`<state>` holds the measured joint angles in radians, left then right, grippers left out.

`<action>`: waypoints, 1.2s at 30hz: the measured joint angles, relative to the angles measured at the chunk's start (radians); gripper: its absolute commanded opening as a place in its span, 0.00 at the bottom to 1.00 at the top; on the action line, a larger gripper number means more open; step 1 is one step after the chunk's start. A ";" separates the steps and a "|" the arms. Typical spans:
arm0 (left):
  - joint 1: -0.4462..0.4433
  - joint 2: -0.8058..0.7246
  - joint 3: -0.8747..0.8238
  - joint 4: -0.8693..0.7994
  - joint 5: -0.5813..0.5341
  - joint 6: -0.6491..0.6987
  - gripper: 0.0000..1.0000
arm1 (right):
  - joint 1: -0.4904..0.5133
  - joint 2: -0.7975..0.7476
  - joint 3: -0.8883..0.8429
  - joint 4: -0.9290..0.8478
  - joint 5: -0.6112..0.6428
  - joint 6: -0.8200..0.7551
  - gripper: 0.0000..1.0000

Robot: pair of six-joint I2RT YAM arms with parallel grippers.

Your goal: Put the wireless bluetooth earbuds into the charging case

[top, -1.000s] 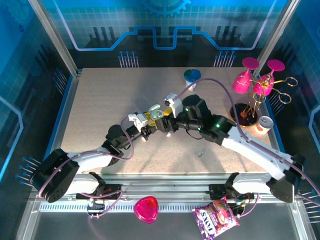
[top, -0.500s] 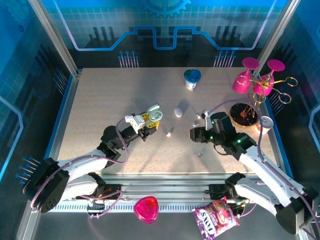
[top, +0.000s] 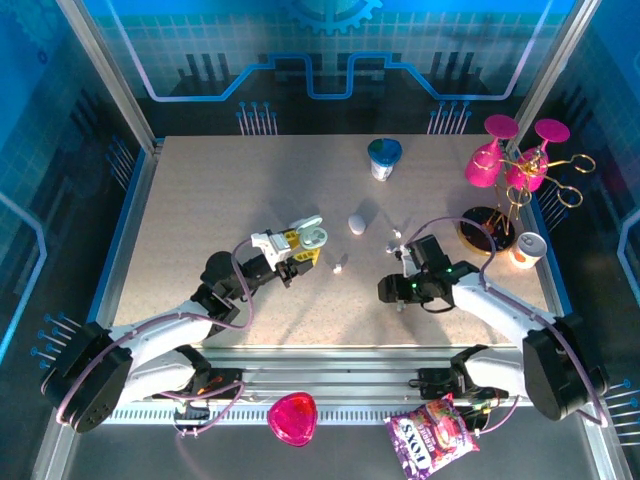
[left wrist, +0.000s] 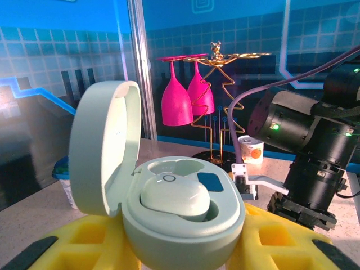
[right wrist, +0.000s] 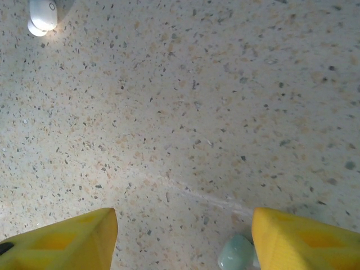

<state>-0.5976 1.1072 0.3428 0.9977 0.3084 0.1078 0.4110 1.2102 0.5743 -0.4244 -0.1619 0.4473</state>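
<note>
White charging case [left wrist: 180, 225], open with one earbud [left wrist: 174, 197] seated, is clenched in the left gripper [top: 300, 245], while the right gripper [right wrist: 183, 242], withdrawn and lowered, is spread empty over the next earbud [right wrist: 236, 254] between its fingers [right wrist: 62, 239].

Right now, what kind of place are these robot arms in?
Probably a robot test booth, not a home: a speckled table boxed in by blue circuit-print panels, with mixed props like pink wine glasses and a candy bag.

Both arms reach forward. Left gripper [top: 304, 243] pinches the case [left wrist: 185, 225]; right gripper [right wrist: 183, 236] points down, fingers wide apart.
</note>
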 measured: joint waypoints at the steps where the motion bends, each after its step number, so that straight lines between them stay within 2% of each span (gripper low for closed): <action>1: 0.000 0.000 0.000 0.000 0.001 0.000 0.32 | 0.000 0.017 0.000 0.007 -0.005 -0.003 0.64; 6: 0.000 -0.011 0.000 -0.011 0.003 0.000 0.32 | 0.000 0.037 -0.021 0.018 -0.011 -0.003 0.63; 13: 0.000 -0.021 0.000 -0.026 0.004 0.004 0.32 | 0.000 -0.013 -0.055 -0.025 -0.013 -0.002 0.63; 26: 0.000 -0.024 0.000 -0.026 0.004 0.004 0.32 | 0.007 -0.069 -0.072 -0.105 -0.076 0.009 0.56; 36: 0.000 -0.031 0.000 -0.029 0.004 0.004 0.33 | 0.041 -0.046 -0.063 -0.119 -0.038 0.021 0.56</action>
<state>-0.5976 1.0760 0.3428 0.9688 0.3122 0.1120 0.4519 1.1641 0.5117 -0.5438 -0.2001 0.4683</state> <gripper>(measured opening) 0.365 0.565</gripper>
